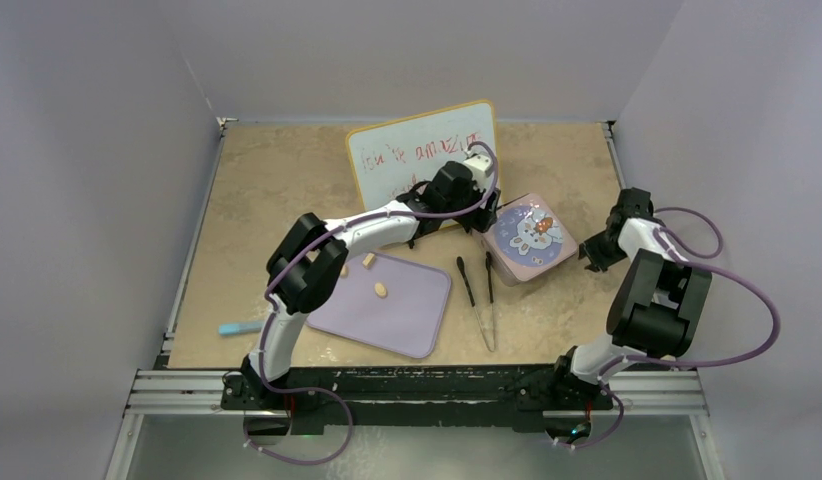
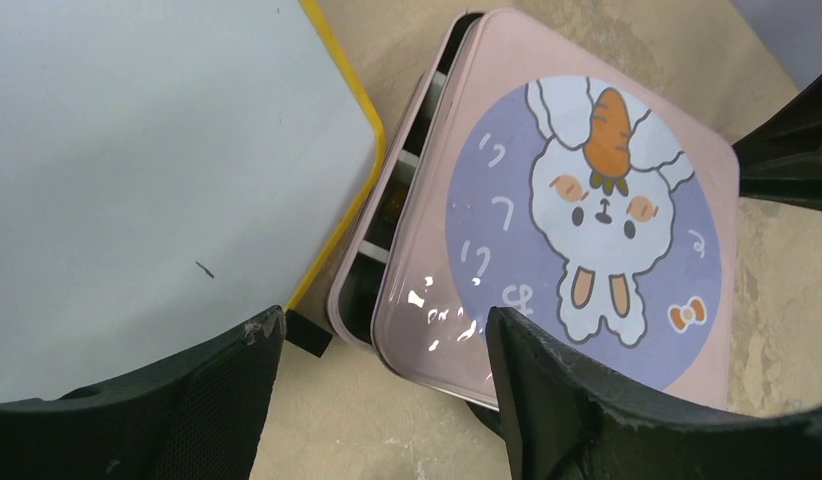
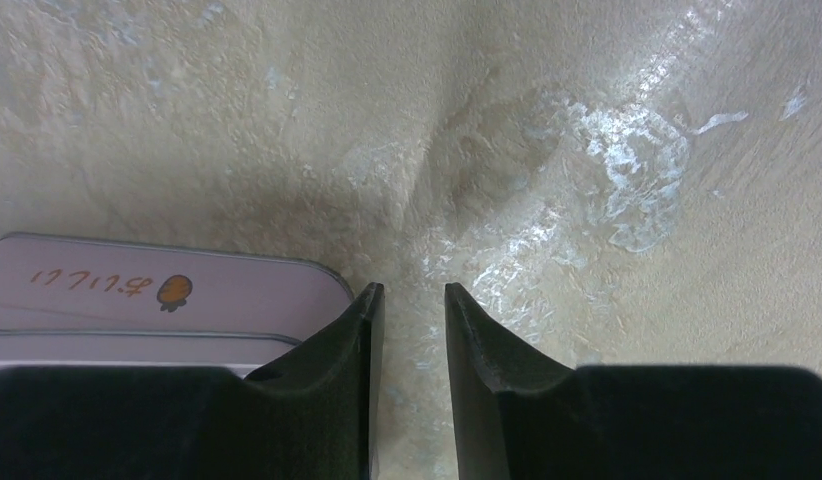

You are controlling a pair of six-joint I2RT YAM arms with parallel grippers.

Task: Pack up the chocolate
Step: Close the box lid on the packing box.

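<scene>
Three tan chocolate pieces lie on the lavender tray. The pale pink box stands right of it, its bunny lid lying askew on top. A gap at the lid's left edge shows the grid and a brown piece inside. My left gripper is open at the box's far-left corner, one finger over the lid. My right gripper is nearly shut on nothing, low over the table just right of the box.
Black tongs lie between tray and box. A yellow-rimmed whiteboard stands behind the left gripper and shows in the left wrist view. A small blue object lies at the near left. Walls enclose the table.
</scene>
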